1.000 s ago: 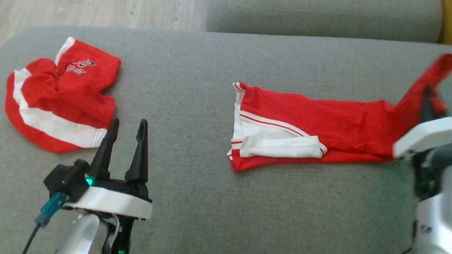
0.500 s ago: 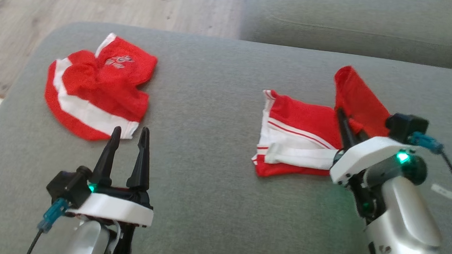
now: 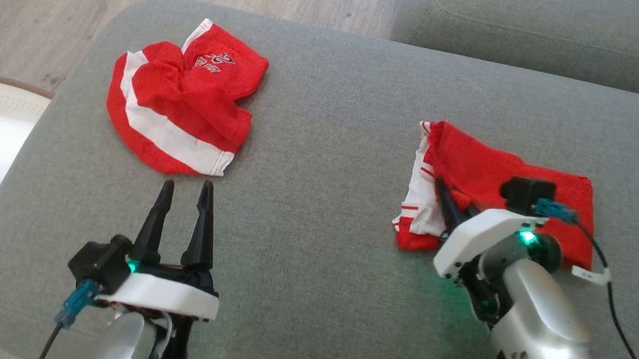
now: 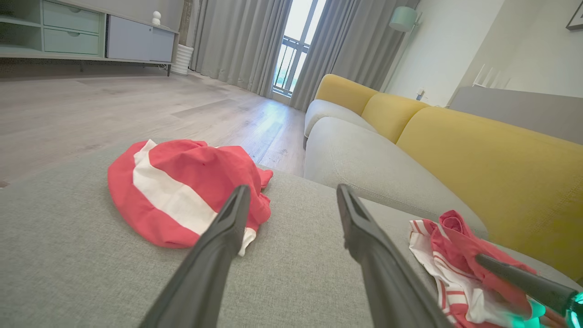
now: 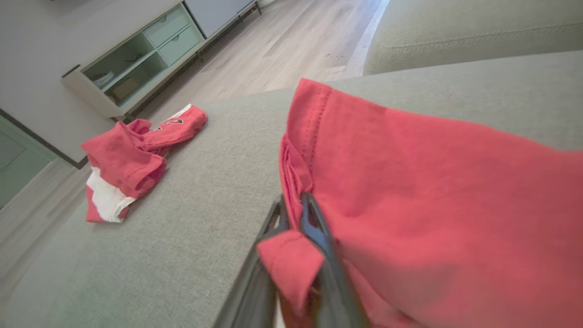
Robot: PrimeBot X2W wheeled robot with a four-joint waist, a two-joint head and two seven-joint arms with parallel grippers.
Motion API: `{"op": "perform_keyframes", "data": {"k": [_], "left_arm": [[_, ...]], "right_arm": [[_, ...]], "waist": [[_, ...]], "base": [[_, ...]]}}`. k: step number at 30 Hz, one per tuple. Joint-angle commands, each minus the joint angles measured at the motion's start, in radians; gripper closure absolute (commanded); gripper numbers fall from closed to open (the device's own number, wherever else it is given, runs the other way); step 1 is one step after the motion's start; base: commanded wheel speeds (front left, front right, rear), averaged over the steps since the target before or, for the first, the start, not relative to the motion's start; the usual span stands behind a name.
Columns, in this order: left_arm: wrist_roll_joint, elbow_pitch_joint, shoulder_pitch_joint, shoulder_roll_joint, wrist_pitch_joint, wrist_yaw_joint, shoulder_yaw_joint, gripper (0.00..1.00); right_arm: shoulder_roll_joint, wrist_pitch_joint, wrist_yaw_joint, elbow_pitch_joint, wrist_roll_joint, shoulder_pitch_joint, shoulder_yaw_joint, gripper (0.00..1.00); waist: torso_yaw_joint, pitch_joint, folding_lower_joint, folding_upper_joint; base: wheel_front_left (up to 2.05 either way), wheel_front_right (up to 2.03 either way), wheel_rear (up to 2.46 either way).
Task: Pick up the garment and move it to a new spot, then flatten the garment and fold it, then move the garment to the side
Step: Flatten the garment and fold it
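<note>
At the lower left of the head view my left pincer [image 3: 187,185] hovered over the grey sofa cushion [image 3: 322,145]. Its fingers were spread wide with nothing between them, pointing towards the second red garment [image 3: 179,111], which lay crumpled at the upper left. Right of centre lay the garment [image 3: 531,173], and there was the change. A second before, it had stretched long across the cushion with its far end lifted. Now that end had been carried over towards the white-trimmed edge [image 3: 416,193], so the garment lay doubled on itself and much shorter. The camera had swung as well, so the cushion's shift in the frame was no move of the cloth. I judged the fold made, with the release and the move aside left to do. The head view half hid the grip, but the right wrist view showed my right pincer [image 5: 294,200] all but closed on a tab of the garment's cloth. The left wrist view added the yellow sofa back [image 4: 455,150] at its right
</note>
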Motion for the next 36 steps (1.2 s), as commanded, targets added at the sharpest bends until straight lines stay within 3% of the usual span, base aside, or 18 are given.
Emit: {"op": "perform_keyframes", "data": {"k": [1, 5, 9, 18, 28, 36], "left_arm": [[-0.005, -0.026, -0.046, 0.01, -0.005, -0.006, 0.028, 0.0], [-0.004, -0.023, -0.047, 0.01, -0.005, -0.006, 0.035, 0.0], [-0.002, -0.029, -0.045, 0.009, -0.005, -0.006, 0.042, 0.0], [0.01, -0.072, -0.039, 0.005, -0.005, -0.006, 0.066, 0.0], [0.041, -0.092, -0.042, 0.005, -0.005, -0.006, 0.077, 0.0], [0.06, -0.119, -0.012, -0.005, -0.005, -0.006, 0.114, 0.0]], "right_arm": [[0.008, -0.011, -0.001, -0.023, 0.029, -0.038, 0.051, 0.0], [0.008, -0.023, -0.001, -0.007, 0.073, -0.051, 0.108, 0.0], [0.008, -0.063, -0.001, 0.033, 0.056, -0.089, 0.091, 0.0], [0.002, -0.182, -0.001, 0.023, -0.121, -0.147, -0.017, 0.0], [-0.053, -0.239, -0.001, -0.215, -0.261, -0.023, -0.164, 0.0], [-0.018, -0.246, -0.001, -0.427, -0.299, 0.183, -0.271, 0.0]], "waist": [[0.002, 0.003, -0.0001, 0.0], [-0.01, -0.001, -0.0001, 0.0], [-0.04, -0.013, -0.0001, 0.0], [-0.146, -0.03, -0.0001, 0.0], [-0.239, -0.03, -0.0001, 0.0], [-0.291, -0.03, -0.0001, 0.0]], "base": [[0.0, 0.0, 0.0], [0.0, 0.0, 0.0], [0.0, 0.0, 0.0], [0.0, 0.0, 0.0], [0.0, 0.0, 0.0], [0.0, 0.0, 0.0]]}}
